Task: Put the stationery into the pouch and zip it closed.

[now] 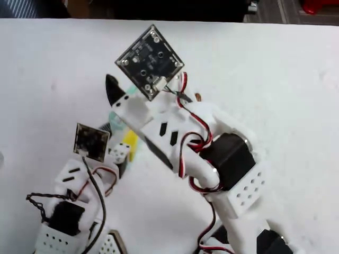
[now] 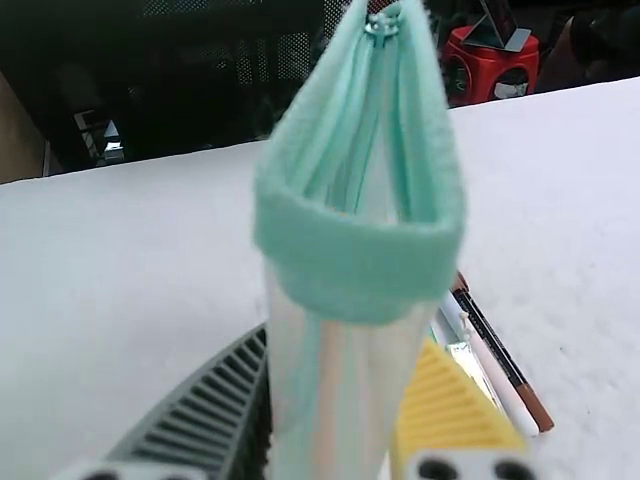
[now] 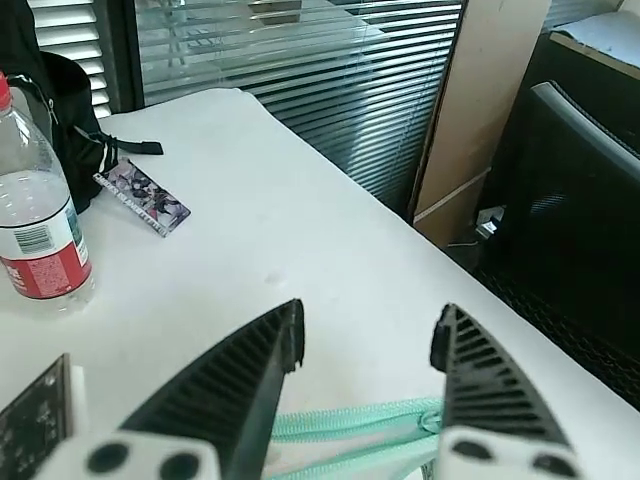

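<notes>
Left gripper is pinched shut on the mint pouch, holding it upright so the zipper pull sits top centre of the left wrist frame. Right gripper is spread wide with nothing in it, hanging just above the pouch's zipper band, which runs side to side along the bottom of its frame. Two pens lie on the table at lower right, just beside the pouch, long axis slanting toward the corner. My guess is the free right arm is the one to grab them
</notes>
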Controlling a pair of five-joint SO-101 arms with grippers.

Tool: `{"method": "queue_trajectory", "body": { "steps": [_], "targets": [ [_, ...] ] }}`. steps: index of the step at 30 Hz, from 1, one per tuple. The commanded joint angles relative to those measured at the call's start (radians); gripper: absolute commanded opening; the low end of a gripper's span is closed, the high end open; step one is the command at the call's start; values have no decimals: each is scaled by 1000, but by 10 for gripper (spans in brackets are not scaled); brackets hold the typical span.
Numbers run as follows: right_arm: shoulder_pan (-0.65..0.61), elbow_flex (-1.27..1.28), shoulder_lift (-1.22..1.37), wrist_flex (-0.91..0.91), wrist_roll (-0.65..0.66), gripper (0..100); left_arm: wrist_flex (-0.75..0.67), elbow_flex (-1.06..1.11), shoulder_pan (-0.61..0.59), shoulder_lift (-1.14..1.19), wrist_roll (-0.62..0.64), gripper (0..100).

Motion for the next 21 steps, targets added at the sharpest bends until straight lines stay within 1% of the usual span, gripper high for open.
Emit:
{"method": "queue_trajectory", "body": {
  "steps": [1, 7, 11, 14, 16, 19, 21],
  "targets": [
    [53, -11, -45, 4, 14, 194, 6, 2, -2, -5, 9, 155],
    [203, -11, -150, 4, 8, 194, 6, 2, -2, -5, 9, 154],
    [384, -3, -170, -22, 8, 194, 6, 3, -2, -5, 9, 154],
    [516, -3, -114, -27, 6, 194, 6, 3, -4, -5, 9, 154],
    [578, -3, -62, -25, 6, 194, 6, 5, -5, -5, 9, 154],
    [641, -3, 25, -24, 3, 194, 6, 5, -7, -5, 9, 154],
    [670, -3, 91, -10, -49, 194, 6, 5, -7, -5, 9, 154]
  ]
}}
